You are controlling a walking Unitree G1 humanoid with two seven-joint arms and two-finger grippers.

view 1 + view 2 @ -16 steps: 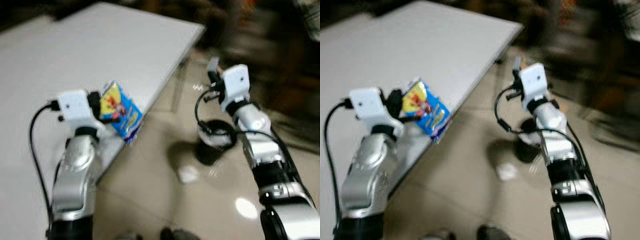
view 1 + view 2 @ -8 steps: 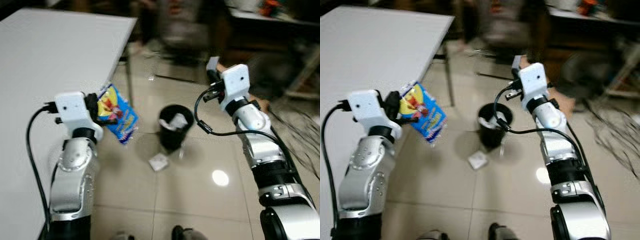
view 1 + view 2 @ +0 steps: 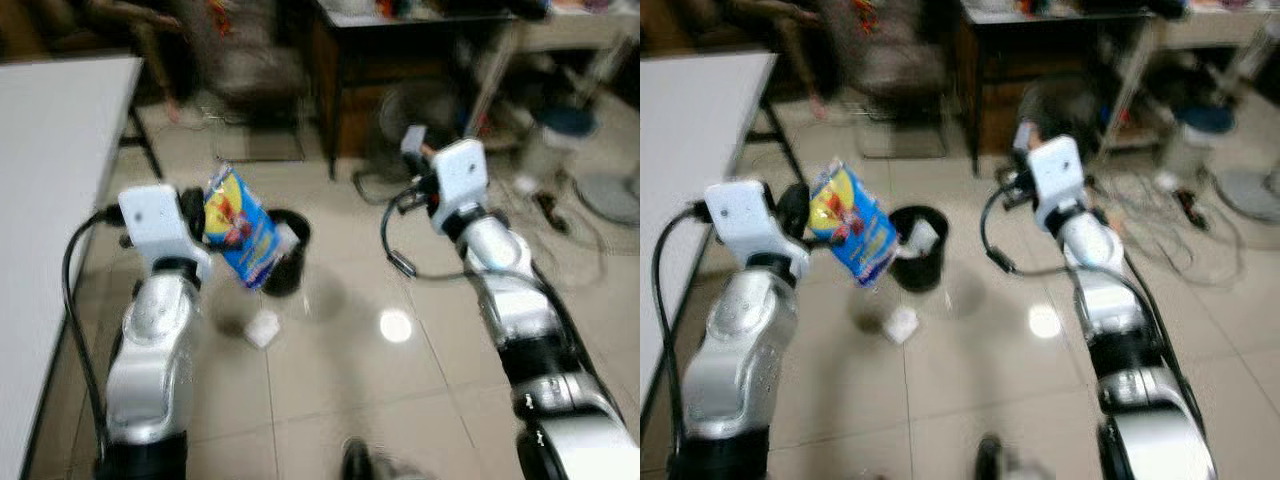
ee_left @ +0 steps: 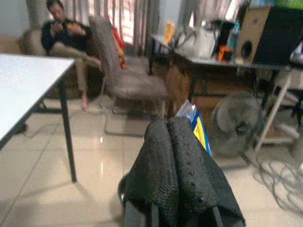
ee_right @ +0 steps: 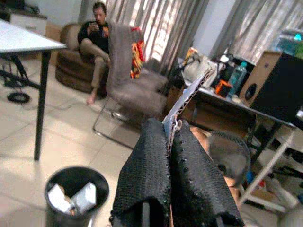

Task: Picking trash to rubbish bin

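table (image 3: pixel 50 150) left, bin (image 3: pixel 283 262) ahead on floor

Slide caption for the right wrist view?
Right gripper pinching a wrapper to the right of the black bin on the tiled floor.

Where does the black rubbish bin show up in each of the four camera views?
Left eye view: the black rubbish bin stands on the floor left of centre, partly behind the snack packet.
Right eye view: left of centre, beside the packet.
Left wrist view: I can't make it out; the left gripper fingers cover the lower middle.
Right wrist view: bottom left, white trash inside.
Shared landmark: the white table.
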